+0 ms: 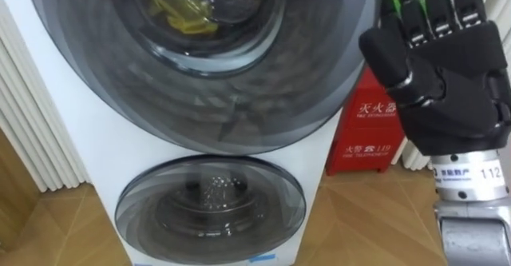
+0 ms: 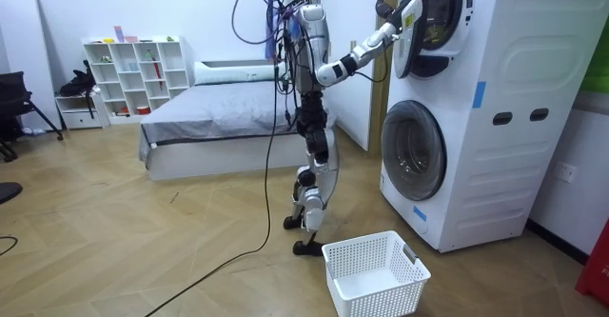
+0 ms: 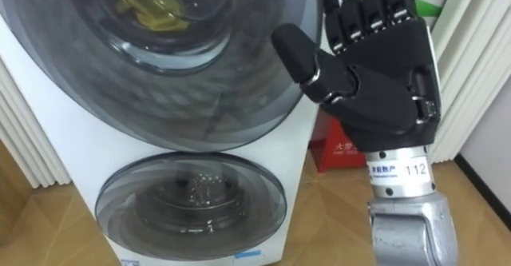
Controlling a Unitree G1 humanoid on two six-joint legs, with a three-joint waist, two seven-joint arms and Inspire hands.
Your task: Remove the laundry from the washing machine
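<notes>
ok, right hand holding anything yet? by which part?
Nothing held. The right hand is raised open beside the upper door; the yellow clothes lie inside the drum.

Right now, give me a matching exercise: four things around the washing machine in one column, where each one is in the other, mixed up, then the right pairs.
Things:
1. yellow cloth
2. right hand
3. red box
4. white basket

Places:
A. on the floor in front of the machine
B. raised, fingers straight, by the upper door
C. inside the upper drum
D. tucked beside the machine, behind the hand

Pairs: 1-C, 2-B, 3-D, 4-A
</notes>
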